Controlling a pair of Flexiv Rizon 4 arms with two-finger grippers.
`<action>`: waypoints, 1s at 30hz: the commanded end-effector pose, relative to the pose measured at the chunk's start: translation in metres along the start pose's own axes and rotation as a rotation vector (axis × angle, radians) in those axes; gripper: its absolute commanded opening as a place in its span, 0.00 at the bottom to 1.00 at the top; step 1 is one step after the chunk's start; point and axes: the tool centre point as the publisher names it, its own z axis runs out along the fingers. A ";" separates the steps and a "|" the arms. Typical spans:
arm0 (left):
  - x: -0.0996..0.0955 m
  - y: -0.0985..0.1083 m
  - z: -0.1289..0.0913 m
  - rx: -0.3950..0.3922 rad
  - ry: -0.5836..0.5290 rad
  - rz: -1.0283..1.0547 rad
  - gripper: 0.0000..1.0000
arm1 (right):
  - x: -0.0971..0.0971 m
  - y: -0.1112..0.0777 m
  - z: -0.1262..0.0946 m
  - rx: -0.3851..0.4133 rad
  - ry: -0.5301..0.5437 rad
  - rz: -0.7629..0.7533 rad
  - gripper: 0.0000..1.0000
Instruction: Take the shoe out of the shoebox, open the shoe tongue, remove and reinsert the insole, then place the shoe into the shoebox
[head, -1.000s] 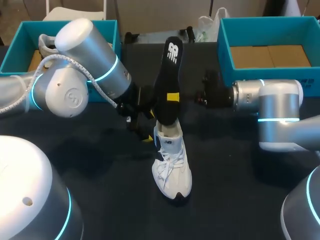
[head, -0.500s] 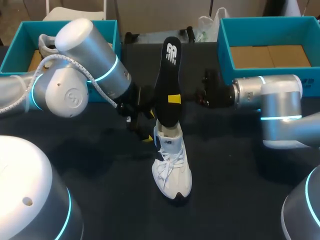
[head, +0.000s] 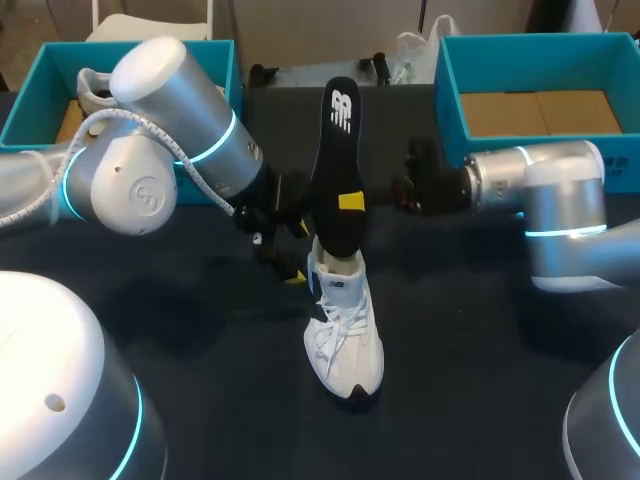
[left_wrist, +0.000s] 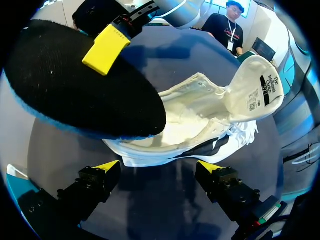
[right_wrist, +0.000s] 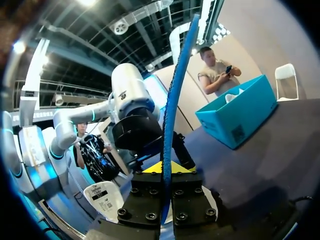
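Observation:
A white shoe (head: 345, 335) stands on the dark table, toe toward the front, its tongue (left_wrist: 252, 87) folded forward. The black insole (head: 335, 170) rises steeply from the shoe's opening, with my right gripper (head: 349, 201) shut on its middle. In the right wrist view the insole (right_wrist: 172, 100) shows edge-on between the right gripper's (right_wrist: 166, 167) fingers. My left gripper (head: 285, 250) is just left of the shoe's heel. In the left wrist view the left gripper (left_wrist: 159, 167) is open, and the shoe (left_wrist: 200, 125) lies just ahead of its fingers under the insole (left_wrist: 75, 90).
A teal shoebox (head: 30, 110) at the back left holds another white shoe (head: 90, 88). A second teal shoebox (head: 445, 90) stands at the back right behind my right arm. The dark tabletop (head: 220, 400) extends in front of the shoe.
My right arm has shifted slightly and the insole's top has leaned a little to the left. The shoe and the left arm have stayed put.

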 end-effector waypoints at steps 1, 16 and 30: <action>0.000 0.000 0.001 0.000 -0.001 0.001 1.00 | -0.006 -0.002 0.004 -0.002 0.016 0.001 0.00; 0.000 0.000 0.001 0.000 -0.001 0.001 1.00 | -0.003 -0.015 0.009 -0.011 -0.035 0.012 0.00; 0.000 0.000 0.001 0.000 -0.001 0.001 1.00 | 0.006 -0.030 0.008 -0.014 -0.052 0.001 0.00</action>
